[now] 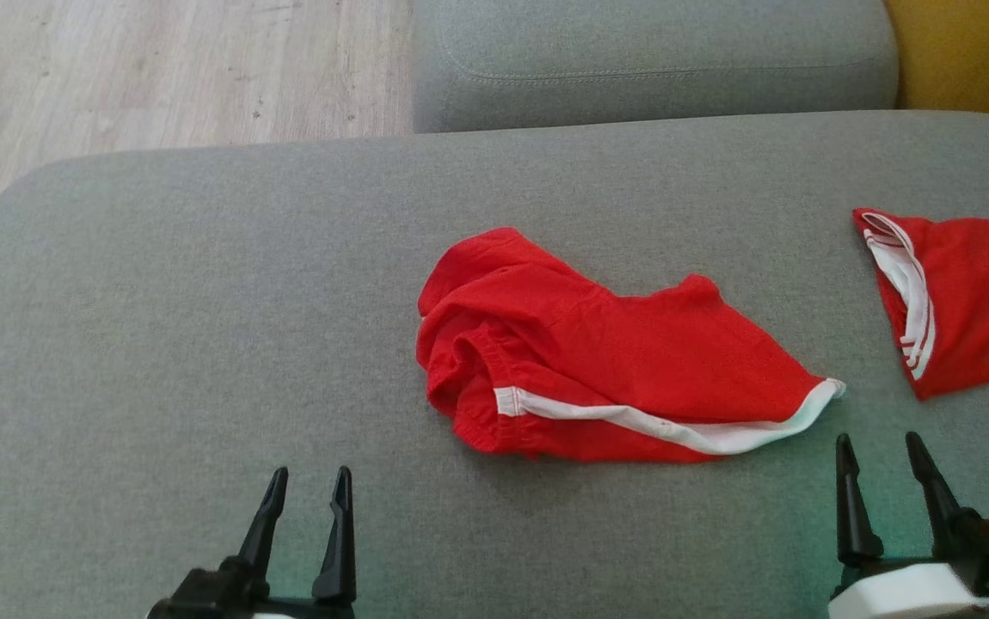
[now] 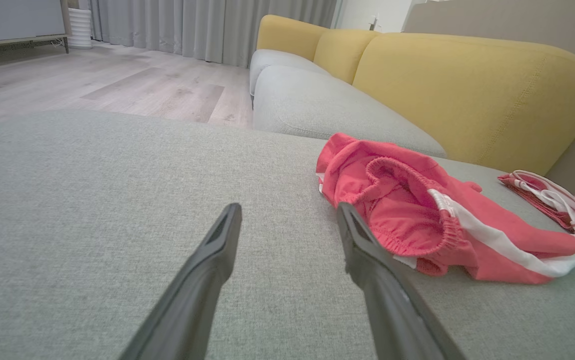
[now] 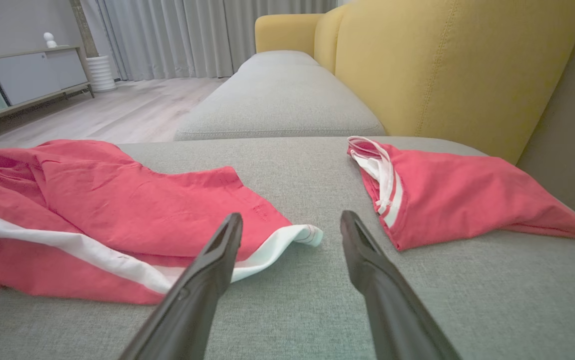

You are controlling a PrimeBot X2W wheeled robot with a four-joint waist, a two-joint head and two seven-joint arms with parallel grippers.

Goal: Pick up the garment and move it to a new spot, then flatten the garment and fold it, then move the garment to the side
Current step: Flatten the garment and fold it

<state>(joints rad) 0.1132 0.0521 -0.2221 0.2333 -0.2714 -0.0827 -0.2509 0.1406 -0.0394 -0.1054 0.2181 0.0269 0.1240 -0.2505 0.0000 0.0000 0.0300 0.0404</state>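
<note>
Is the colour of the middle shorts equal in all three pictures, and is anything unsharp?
Head view: the middle shorts look saturated red, and the cushion has a greenish tint near the bottom edge. Left wrist view: the shorts look pinker; jaws of the left gripper are soft. Right wrist view: pinker, light even, shadows faint.

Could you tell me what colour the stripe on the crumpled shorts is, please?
The stripe is white, against the red shorts; the head view shows it best.

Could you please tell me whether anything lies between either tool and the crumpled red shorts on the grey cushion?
Nothing visible does: only bare grey fabric cushion separates the open left tool and open right tool from the crumpled red white-striped shorts. The second red garment lies apart, to the right.
</note>
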